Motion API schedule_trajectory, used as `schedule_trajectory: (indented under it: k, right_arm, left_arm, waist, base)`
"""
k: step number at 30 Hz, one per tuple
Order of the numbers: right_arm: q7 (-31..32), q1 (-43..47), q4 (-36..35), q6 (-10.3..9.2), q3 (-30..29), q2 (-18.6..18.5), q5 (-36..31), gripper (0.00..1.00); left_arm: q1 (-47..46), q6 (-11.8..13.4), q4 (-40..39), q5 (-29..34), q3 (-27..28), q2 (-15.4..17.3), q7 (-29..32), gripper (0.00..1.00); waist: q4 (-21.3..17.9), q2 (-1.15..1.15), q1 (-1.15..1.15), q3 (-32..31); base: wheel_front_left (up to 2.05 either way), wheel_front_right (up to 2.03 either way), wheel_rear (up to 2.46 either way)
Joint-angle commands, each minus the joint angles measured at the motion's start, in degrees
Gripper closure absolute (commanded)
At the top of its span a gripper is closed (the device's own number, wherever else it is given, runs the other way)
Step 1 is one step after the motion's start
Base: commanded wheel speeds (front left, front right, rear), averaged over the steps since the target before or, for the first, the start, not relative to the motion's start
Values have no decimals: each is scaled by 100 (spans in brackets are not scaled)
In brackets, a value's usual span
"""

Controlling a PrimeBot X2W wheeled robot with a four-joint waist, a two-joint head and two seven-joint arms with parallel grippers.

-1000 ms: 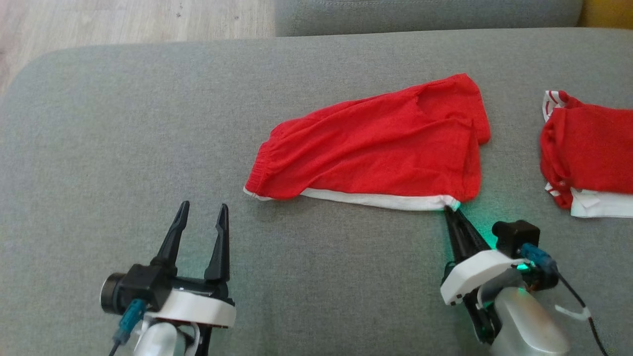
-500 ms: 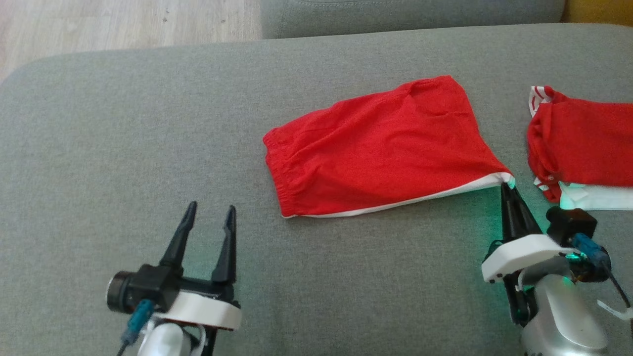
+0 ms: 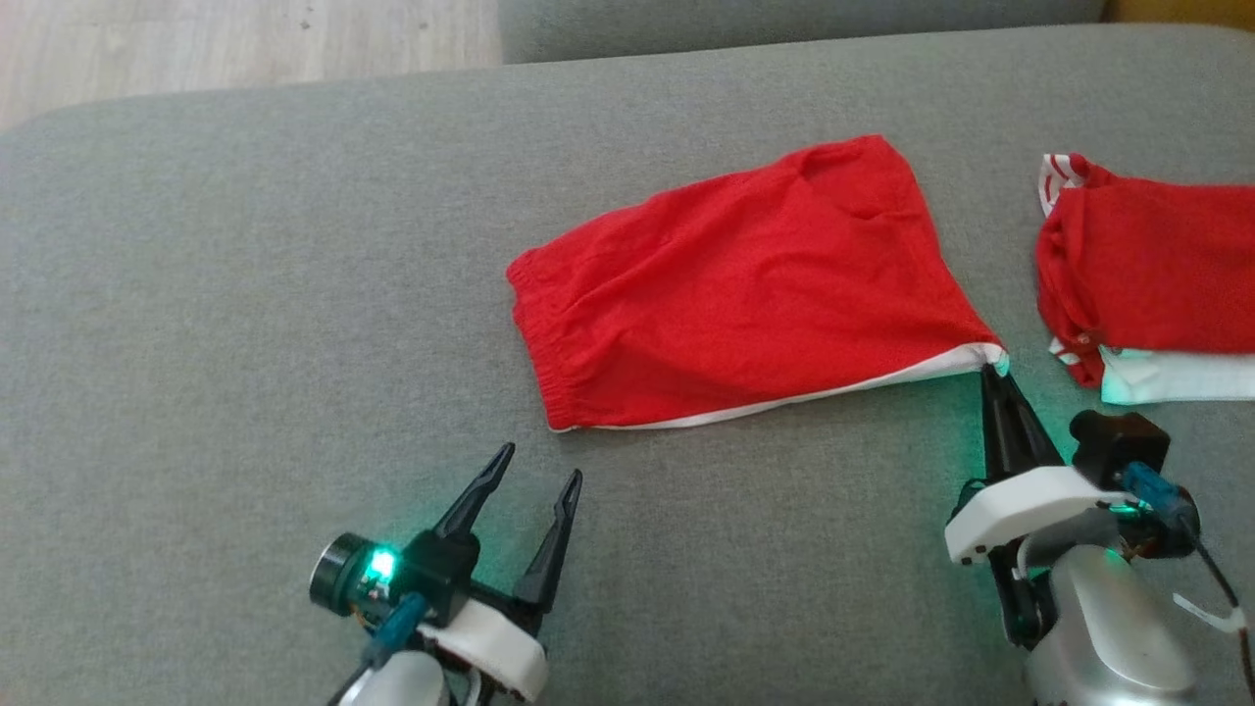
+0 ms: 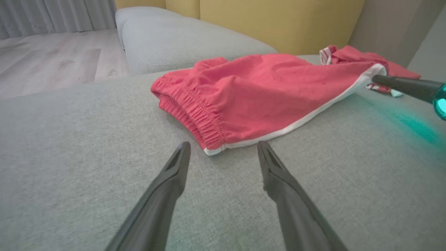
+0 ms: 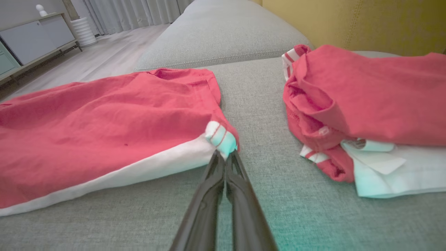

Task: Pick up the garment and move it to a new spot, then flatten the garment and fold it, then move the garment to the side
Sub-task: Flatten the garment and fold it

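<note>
Honestly, the thing I am worrying about is that tiny grip: the right end effector is pinching only the very tip of the white-banded hem corner of the red shorts, its two fingers pressed together on it, and a hard tug could be pulling that sliver of cloth free. The left end effector is sitting with its fingers spread apart and holding nothing, pointing at the waistband corner just ahead of it. If it is going in low, it may be shoving the gathered elastic back into a lump rather than getting around it. The shorts are lying mid-cushion on the grey sofa, drawn out toward the right, thin and soft with shallow wrinkles, a ruched waistband on the left and a white trim along the near edge. The upholstery is looking coarse and woven, so dragged fabric may be catching and bunching. A second red-and-white garment is lying just beside the right arm, near enough to be getting snagged.
</note>
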Motion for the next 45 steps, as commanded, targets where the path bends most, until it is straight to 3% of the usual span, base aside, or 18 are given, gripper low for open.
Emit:
schedule_trajectory:
  k: [1,9,20,21,22,23,24,35,45]
  right_arm:
    - [-62,-156,-124,39,160,2,12,100]
    - [-62,-248,-112,39,341,2,77,100]
    - [-62,-283,-149,39,423,2,113,100]
    - [-62,-285,-147,39,427,2,116,100]
    - [-62,-288,-145,39,431,2,118,100]
    - [-62,-288,-145,39,431,2,118,100]
    - [-62,-292,-142,39,435,2,120,100]
    - [-62,-311,-319,39,369,2,84,100]
    - [-62,-290,-871,39,492,-1,26,100]
  left_arm:
    - [-314,13,20,40,112,77,-55,0]
    - [-1097,11,1229,-171,-101,40,-55,0]
    - [-1507,10,1641,-460,-494,18,-55,0]
    - [-1517,10,1653,-494,-534,20,-55,12]
    - [-1525,10,1648,-532,-576,21,-55,58]
    - [-1525,10,1648,-532,-576,21,-55,58]
    - [-1530,10,1624,-576,-611,23,-55,100]
    - [-1387,10,879,-800,-606,280,-55,100]
    - [-1223,10,-187,-683,-125,523,-55,100]
  waist:
    - [-44,0,0,32]
    - [-282,0,0,179]
    - [-401,0,0,279]
    - [-405,0,0,281]
    - [-407,0,0,280]
    - [-407,0,0,280]
    - [-408,0,0,282]
    - [-295,0,0,148]
    - [-232,0,0,-67]
  base:
    - [0,0,0]
    - [0,0,0]
    - [0,0,0]
    - [0,0,0]
    - [0,0,0]
    - [0,0,0]
    - [0,0,0]
    - [0,0,0]
    - [0,0,0]
